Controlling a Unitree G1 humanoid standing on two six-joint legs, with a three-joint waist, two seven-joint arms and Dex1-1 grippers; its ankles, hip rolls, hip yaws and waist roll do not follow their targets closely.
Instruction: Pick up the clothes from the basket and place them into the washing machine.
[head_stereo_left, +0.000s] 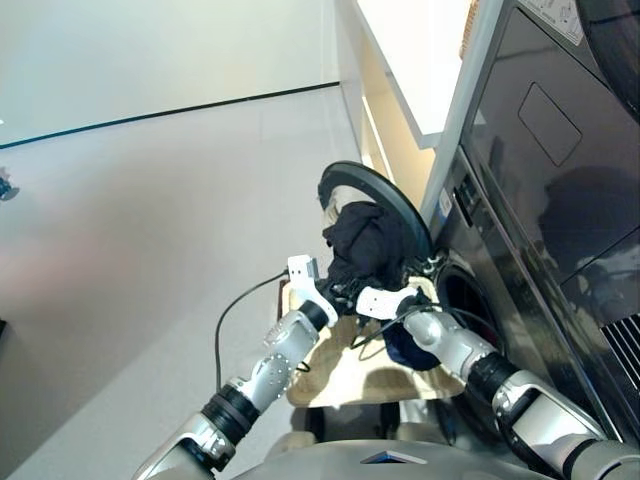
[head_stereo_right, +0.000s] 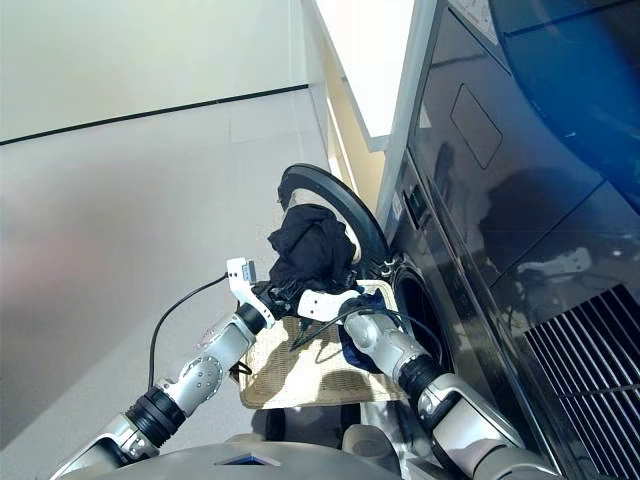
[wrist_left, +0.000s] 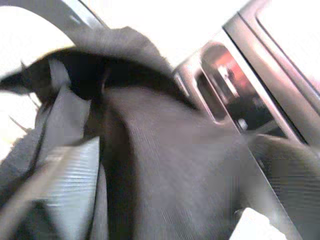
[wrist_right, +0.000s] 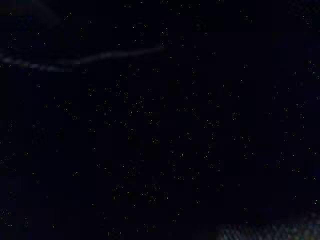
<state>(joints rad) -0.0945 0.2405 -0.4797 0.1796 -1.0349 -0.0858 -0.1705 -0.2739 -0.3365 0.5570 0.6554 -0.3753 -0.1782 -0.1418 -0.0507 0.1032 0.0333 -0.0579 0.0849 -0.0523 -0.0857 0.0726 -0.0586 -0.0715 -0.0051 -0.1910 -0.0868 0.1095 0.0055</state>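
Note:
A black garment (head_stereo_left: 365, 240) hangs bunched in the air in front of the washing machine's open round door (head_stereo_left: 378, 192). My left gripper (head_stereo_left: 338, 292) is at its lower edge, shut on the cloth, which hides its fingers; my right gripper is down on the navy blue garment just below. Black cloth (wrist_left: 150, 165) fills the left wrist view, and the right wrist view is dark. A navy blue garment (head_stereo_left: 408, 348) lies in the cream wicker basket (head_stereo_left: 345, 385) under my right forearm. The dark grey washing machine (head_stereo_left: 540, 200) stands on the right, its porthole (head_stereo_left: 468, 295) open. A reddish patch (wrist_left: 231, 76) shows inside the opening. The orange-red garment does not show in the basket.
A black cable (head_stereo_left: 235, 305) loops from my left wrist over the pale floor (head_stereo_left: 150, 220). A white cabinet (head_stereo_left: 400, 60) stands beyond the machine. A vent grille (head_stereo_right: 590, 380) sits low on the machine's front.

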